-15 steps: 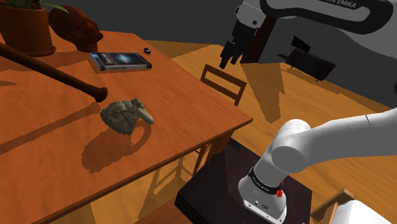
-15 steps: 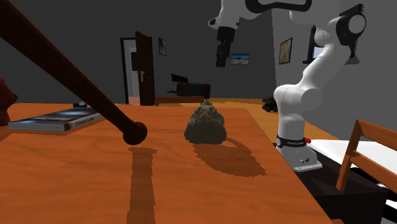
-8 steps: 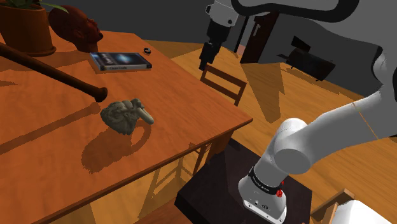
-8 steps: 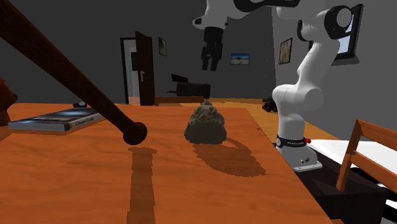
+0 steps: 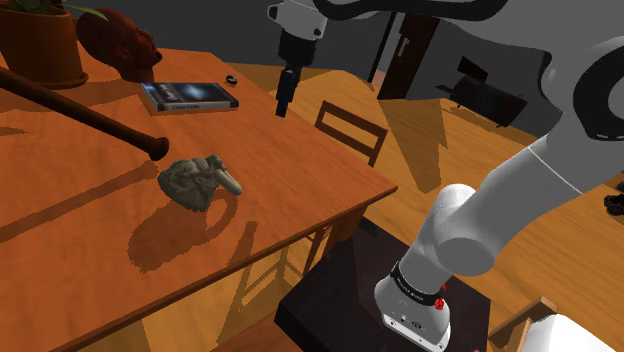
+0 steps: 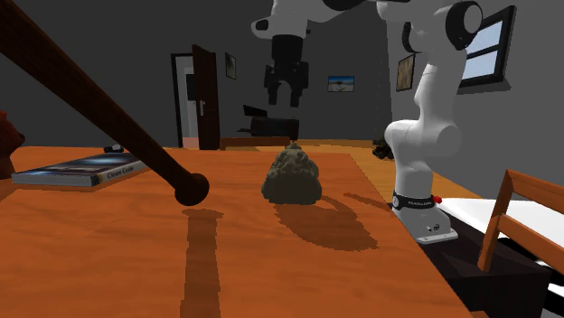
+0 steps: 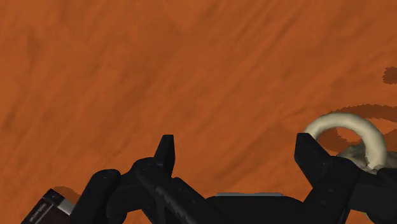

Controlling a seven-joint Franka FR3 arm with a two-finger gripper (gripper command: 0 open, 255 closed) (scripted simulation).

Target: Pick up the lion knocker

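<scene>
The lion knocker (image 5: 195,182) is a grey-brown lump with a pale ring, lying on the orange wooden table (image 5: 90,250) near its front corner. From across the table, the knocker (image 6: 292,176) is a dark mound. My gripper (image 5: 284,100) hangs high over the table's edge, behind and to the right of the knocker in the shoulder view. In the second exterior view the gripper (image 6: 286,94) hovers well above the knocker, fingers apart. In the wrist view the gripper (image 7: 238,156) is open over bare wood, and the knocker's ring (image 7: 348,129) shows just outside one finger.
A dark wooden bat (image 5: 85,115) slants up above the table behind the knocker. A book (image 5: 188,95), a small black object (image 5: 230,78), a plant pot (image 5: 45,45) and a brown head sculpture (image 5: 120,42) stand further back. A chair (image 5: 351,128) is at the table's side.
The arm has swung toward the shoulder view's left, carrying the gripper from beyond the table's edge to above the table. The knocker has not moved.
</scene>
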